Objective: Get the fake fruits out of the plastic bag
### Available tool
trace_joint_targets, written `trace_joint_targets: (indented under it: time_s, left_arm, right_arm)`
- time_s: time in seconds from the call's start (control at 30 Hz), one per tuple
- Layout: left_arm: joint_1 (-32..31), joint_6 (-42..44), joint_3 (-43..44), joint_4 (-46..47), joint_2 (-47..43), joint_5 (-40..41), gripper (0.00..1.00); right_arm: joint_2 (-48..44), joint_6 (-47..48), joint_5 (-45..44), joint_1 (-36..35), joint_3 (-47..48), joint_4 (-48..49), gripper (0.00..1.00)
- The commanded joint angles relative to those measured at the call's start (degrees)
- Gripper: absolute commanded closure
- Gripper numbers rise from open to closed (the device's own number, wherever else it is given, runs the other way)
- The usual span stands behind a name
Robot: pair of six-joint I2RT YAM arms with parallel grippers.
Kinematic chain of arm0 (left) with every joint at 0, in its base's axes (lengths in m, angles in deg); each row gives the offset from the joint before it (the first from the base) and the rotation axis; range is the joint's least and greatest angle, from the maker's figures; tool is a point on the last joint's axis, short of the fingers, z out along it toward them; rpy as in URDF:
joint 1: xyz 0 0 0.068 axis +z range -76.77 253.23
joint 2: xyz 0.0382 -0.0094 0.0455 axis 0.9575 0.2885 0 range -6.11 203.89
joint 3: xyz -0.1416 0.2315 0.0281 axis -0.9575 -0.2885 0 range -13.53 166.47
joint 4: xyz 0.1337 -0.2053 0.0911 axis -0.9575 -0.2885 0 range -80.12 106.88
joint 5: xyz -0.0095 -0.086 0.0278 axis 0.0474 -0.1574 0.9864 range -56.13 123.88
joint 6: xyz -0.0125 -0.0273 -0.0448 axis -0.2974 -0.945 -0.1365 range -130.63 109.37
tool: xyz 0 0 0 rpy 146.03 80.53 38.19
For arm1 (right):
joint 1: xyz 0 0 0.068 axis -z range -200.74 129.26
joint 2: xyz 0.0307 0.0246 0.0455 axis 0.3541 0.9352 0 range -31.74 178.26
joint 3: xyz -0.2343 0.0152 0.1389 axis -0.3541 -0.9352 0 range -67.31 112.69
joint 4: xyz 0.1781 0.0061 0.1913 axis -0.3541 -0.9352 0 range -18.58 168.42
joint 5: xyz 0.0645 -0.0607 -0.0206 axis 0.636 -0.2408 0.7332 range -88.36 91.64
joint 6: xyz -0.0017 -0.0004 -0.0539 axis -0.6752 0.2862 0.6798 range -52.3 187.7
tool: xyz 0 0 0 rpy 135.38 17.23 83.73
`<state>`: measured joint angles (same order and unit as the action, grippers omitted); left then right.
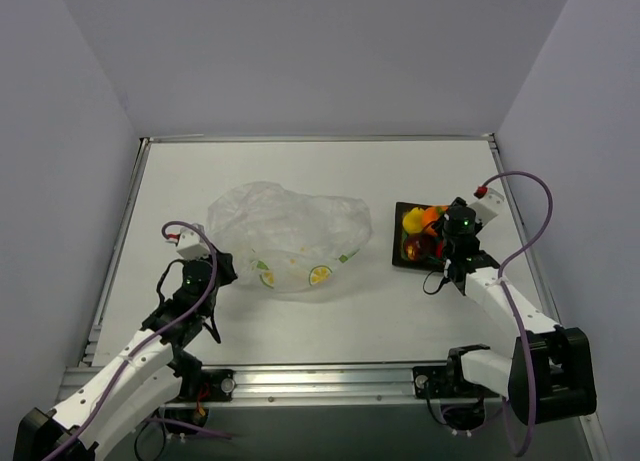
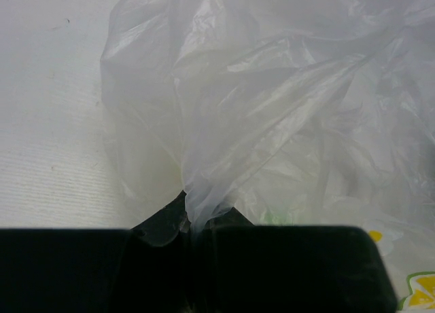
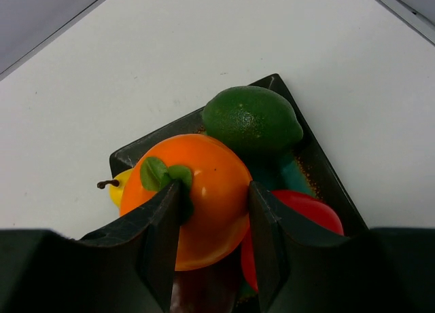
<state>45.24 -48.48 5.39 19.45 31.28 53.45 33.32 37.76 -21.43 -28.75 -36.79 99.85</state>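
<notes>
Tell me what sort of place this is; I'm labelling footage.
Probably a robot test cell: white table boxed by grey panels, arms bolted at its edge, fake fruits and a plastic bag.

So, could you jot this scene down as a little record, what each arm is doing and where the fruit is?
Left fingers: shut, pinching a gathered fold of the plastic bag
Right fingers: apart, either side of the orange fruit; grip unclear
Plastic bag: crumpled on the table, citrus-slice prints, no fruit seen through it
Tray: dark, teal centre, right of the bag
Fruit at tray: orange fruit, green lime, red fruit, yellow fruit
</notes>
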Motion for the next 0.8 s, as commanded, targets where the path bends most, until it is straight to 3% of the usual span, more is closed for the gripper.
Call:
trace_joint_targets:
  time_s: [0.0, 0.1, 0.5, 0.77]
  left_arm:
    - [0.39, 0.84, 1.30, 2.35, -0.03, 0.29, 0.98]
    - [0.30, 0.84, 1.30, 2.27, 0.05, 0.38, 0.98]
    - [0.30, 0.84, 1.30, 2.53, 0.23, 0.47, 0.98]
    - [0.30, -0.56, 1.30, 1.21, -0.30, 3.98, 0.98]
  right_arm:
    - [1.39, -0.83, -0.13, 0.54, 0.33, 3.88, 0.76]
    - [1.92, -1.09, -0.39, 0.63, 0.33, 3.97, 0.73]
    - [-0.46, -1.88, -1.36, 0.89, 0.15, 1.60, 0.32]
    - [-6.86, -1.80, 1.88, 0.80, 2.69, -2.18, 0.14]
